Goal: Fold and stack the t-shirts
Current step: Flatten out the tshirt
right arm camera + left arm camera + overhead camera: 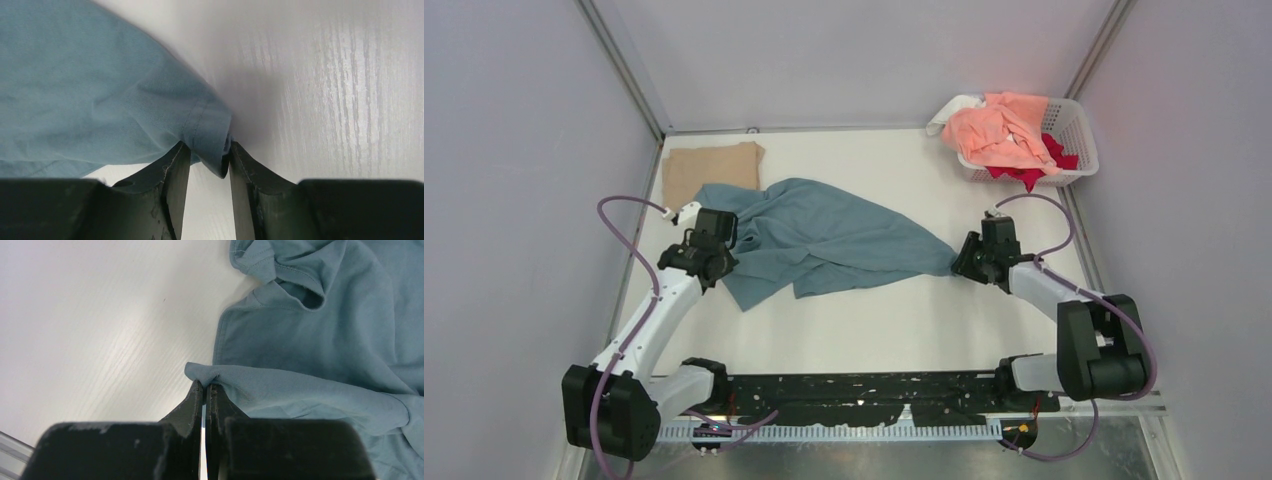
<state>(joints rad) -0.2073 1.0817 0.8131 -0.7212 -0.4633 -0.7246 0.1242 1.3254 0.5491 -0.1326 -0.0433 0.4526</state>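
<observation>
While left gripper point(205, 386) clamps one end and right gripper point(206, 150) closes on the other, the teal t-shirt point(824, 235) lies stretched left-to-right.

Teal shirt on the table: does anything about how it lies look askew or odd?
Yes. The teal shirt is bunched and twisted, not flat. It tapers to a point at the right gripper, which is closing on a hem corner, while the left gripper pinches a fold on its opposite side. Its far-left edge seems to touch the folded tan shirt.
</observation>
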